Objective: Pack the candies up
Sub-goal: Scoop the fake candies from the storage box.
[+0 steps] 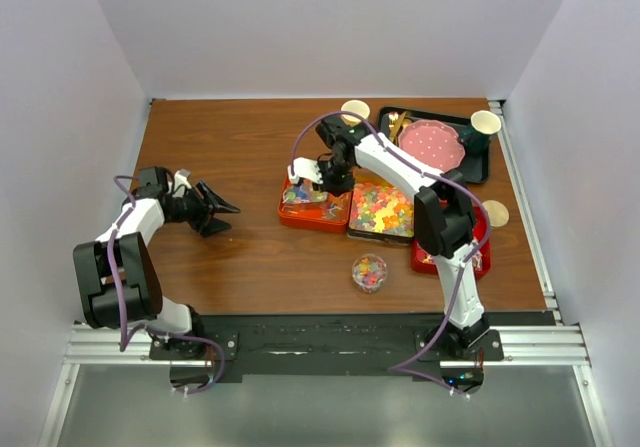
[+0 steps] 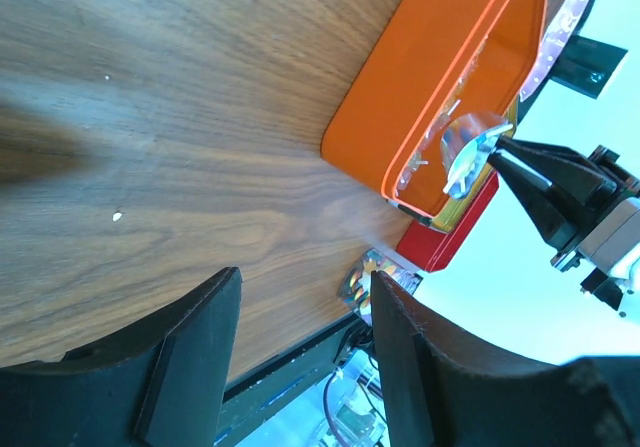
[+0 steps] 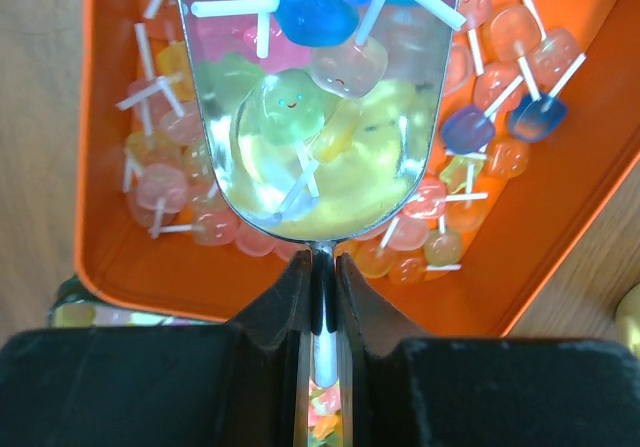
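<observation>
Candies (image 1: pixel 381 210), four trays (image 1: pixel 291 217), one cup (image 1: pixel 357 273), one scoop (image 3: pixel 300 212)

Your overhead view is sharp and softly, evenly lit, with faint shadows under the arms on the table (image 1: pixel 250 257). Your left wrist view blows out to white beyond the wood and blurs at its left edge. In your right wrist view the scoop (image 3: pixel 320 97) glares and warps the candies (image 3: pixel 500 77) seen through it.

- No words, numbers or brand marks can be read in any view.
- Only tiny smiling faces show, printed on the candies (image 3: pixel 288 102) in and beside the clear scoop (image 3: pixel 420 182).
</observation>
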Motion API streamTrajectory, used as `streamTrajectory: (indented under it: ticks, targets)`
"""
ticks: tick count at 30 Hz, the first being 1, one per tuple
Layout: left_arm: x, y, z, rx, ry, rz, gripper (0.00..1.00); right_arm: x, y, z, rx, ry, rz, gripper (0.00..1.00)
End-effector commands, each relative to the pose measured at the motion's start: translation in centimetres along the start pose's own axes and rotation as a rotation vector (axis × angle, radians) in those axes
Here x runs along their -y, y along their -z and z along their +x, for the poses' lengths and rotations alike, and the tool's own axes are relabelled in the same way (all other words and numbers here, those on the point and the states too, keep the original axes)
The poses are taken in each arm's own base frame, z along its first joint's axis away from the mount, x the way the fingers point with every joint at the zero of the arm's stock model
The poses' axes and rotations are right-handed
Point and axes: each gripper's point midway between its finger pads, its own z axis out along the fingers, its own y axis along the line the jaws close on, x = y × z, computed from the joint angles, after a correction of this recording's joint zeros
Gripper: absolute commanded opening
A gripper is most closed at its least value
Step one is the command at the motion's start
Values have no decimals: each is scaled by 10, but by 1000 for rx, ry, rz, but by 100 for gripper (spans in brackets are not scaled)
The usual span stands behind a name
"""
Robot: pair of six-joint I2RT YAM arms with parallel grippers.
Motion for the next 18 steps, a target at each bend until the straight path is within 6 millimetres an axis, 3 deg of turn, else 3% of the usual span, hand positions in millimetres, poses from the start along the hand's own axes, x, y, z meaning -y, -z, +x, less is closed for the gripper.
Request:
streamTrajectory:
  ticks: [1, 4, 9, 11, 12, 14, 15, 18]
  targets:
    - [10, 5, -6, 18, -40, 57, 59, 5, 28, -9, 67, -47, 68, 0]
    - [13, 5, -7, 19, -49, 70, 60, 2, 37, -8, 124, -96, 67, 0]
    - [15, 2, -10, 24, -66, 99, 61, -15, 72, -3, 204, -136, 89, 0]
    - [16, 0, -14, 33, -95, 112, 61, -30, 76, 7, 185, -139, 78, 0]
    - [16, -1, -17, 42, -127, 114, 61, -35, 91, 7, 184, -121, 106, 0]
    - [14, -2, -27, 73, -171, 93, 61, -54, 95, 18, 148, -112, 84, 0]
    - [15, -2, -32, 90, -208, 88, 61, -60, 110, 18, 148, -97, 109, 0]
    - [17, -2, -42, 120, -243, 83, 59, -87, 125, 35, 86, -64, 100, 0]
